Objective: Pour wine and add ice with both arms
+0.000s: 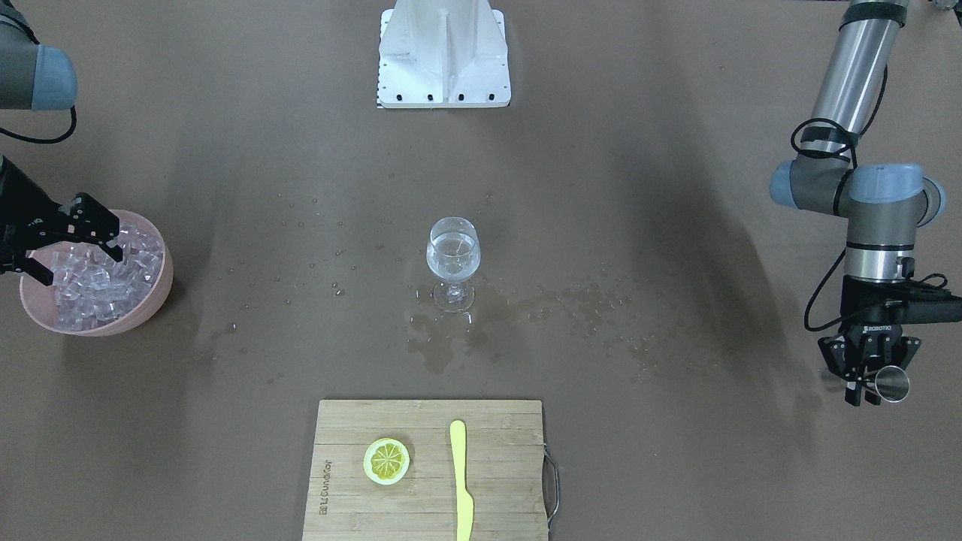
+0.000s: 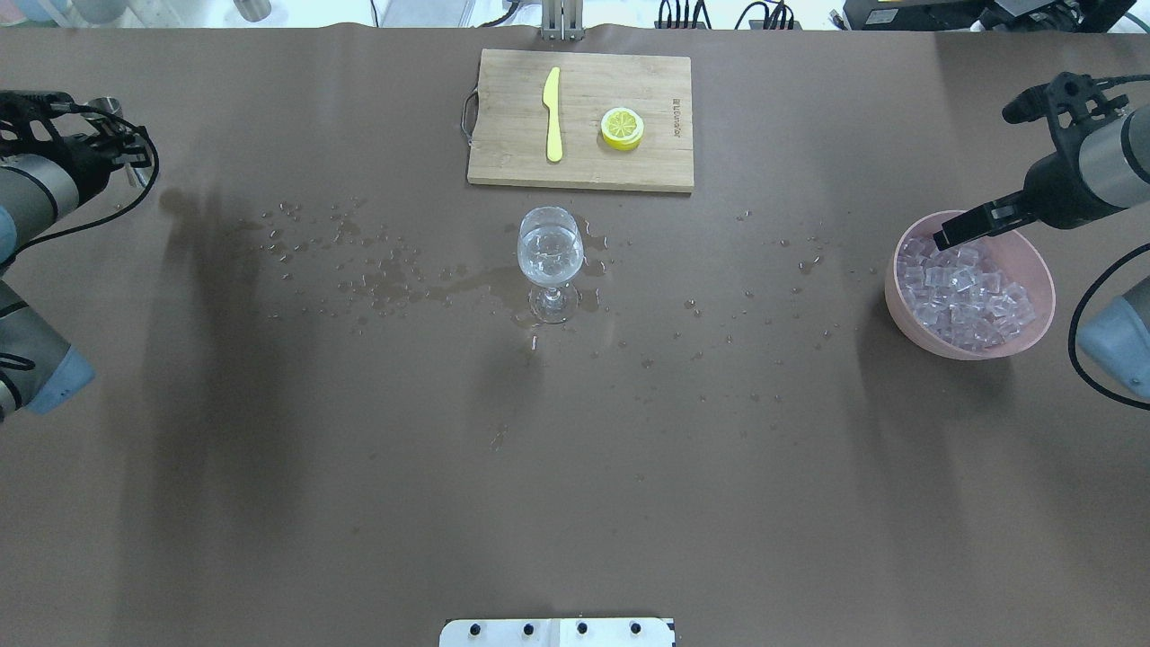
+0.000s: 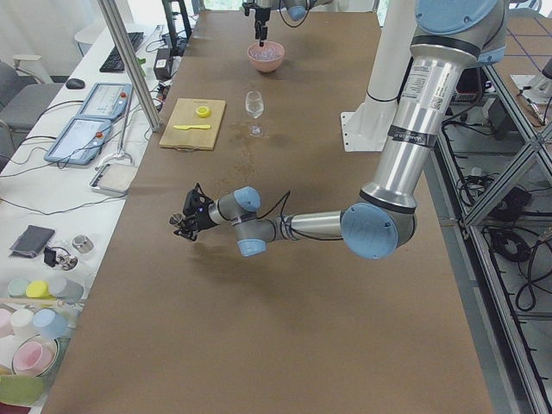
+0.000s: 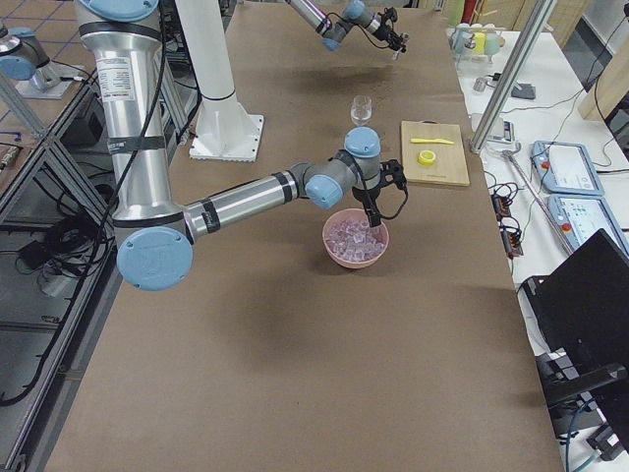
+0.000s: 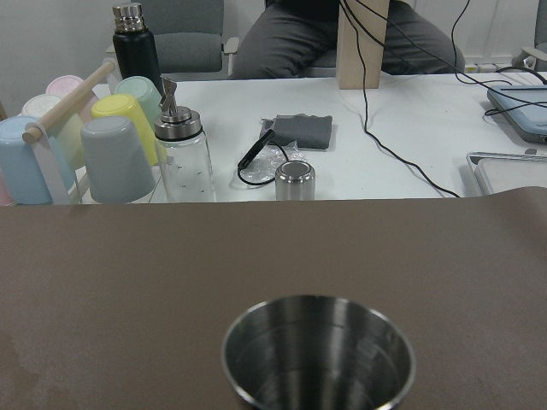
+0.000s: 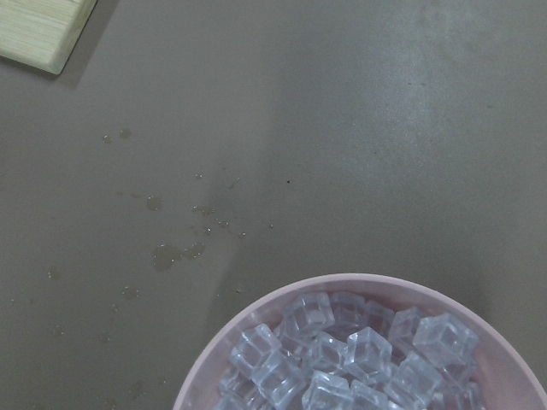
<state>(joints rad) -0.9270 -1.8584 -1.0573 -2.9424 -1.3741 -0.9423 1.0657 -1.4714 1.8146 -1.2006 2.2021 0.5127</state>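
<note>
At the counter's right, the ice lies heaped in a pink bowl, with the right gripper's fingers spread over the heap. The wine glass stands upright mid-counter among puddles. Farther off, at the left edge, the left gripper's fingers pinch a steel cup.

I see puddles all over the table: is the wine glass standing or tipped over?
Standing. The wine glass is upright on its foot among the puddles, and its bowl holds clear liquid.
</note>
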